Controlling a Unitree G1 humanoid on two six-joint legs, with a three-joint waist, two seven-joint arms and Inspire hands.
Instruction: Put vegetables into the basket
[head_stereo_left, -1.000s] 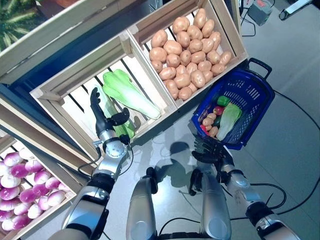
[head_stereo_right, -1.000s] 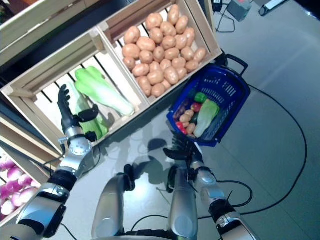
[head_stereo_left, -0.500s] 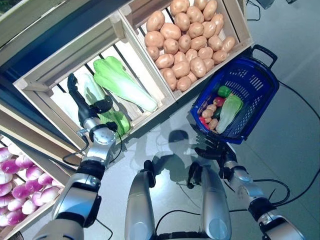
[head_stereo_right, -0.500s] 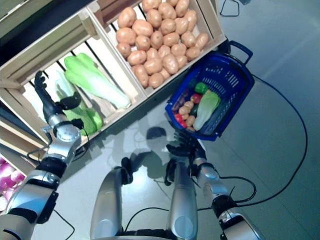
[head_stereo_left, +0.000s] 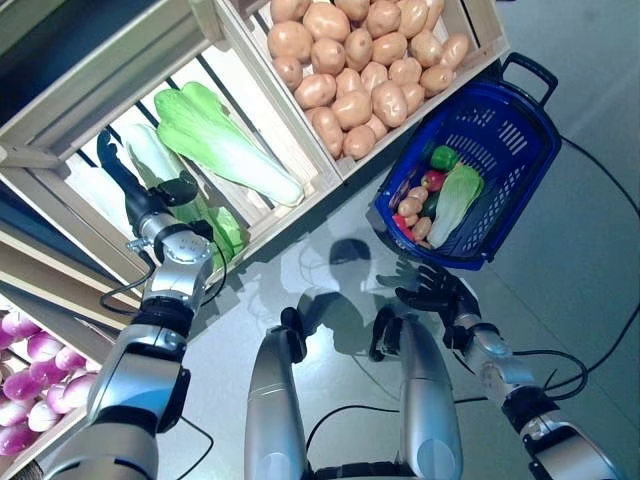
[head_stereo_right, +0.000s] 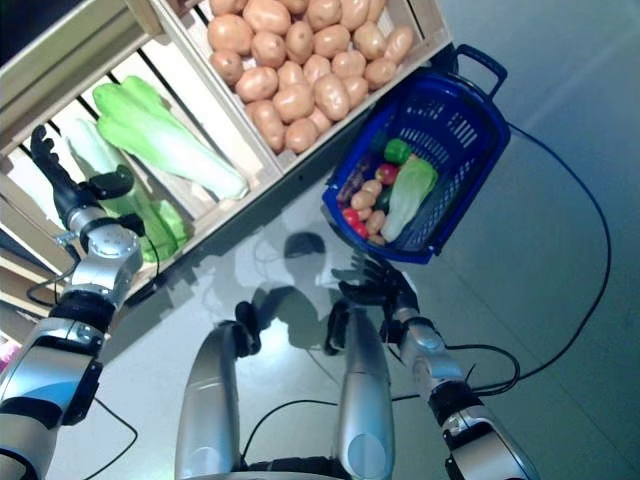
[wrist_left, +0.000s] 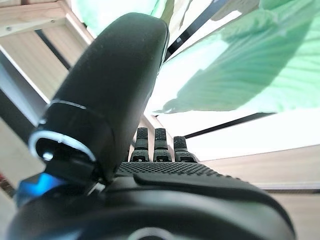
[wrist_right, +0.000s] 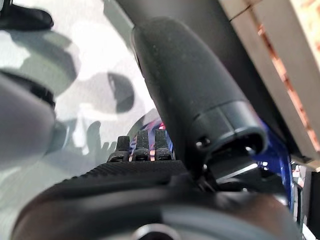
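The blue plastic basket (head_stereo_left: 523, 131) stands on the floor at the right. In it lie a green leafy cabbage (head_stereo_left: 456, 201), a green pepper (head_stereo_left: 443, 157), a red round vegetable (head_stereo_left: 432, 180) and small potatoes (head_stereo_left: 413, 206). My left hand (head_stereo_left: 141, 198) reaches into a wooden crate (head_stereo_left: 60, 112) of the stand, fingers straight, open and empty. It lies right beside a pale green cabbage (head_stereo_left: 152, 156) and a darker green one (head_stereo_left: 216, 226). The left wrist view shows green leaves (wrist_left: 250, 65) just past the fingers (wrist_left: 155, 145). My right hand (head_stereo_left: 431, 291) is open just below the basket's near rim.
The wooden stand (head_stereo_left: 330, 175) with its slatted crates runs across the top and left. A lower crate (head_stereo_left: 40, 440) is at the bottom left. Grey floor (head_stereo_left: 580, 280) lies to the right of the basket.
The camera has shifted. My left hand has reached farther into the crate, alongside the pale cabbage. My right hand has stayed by the basket's near rim.
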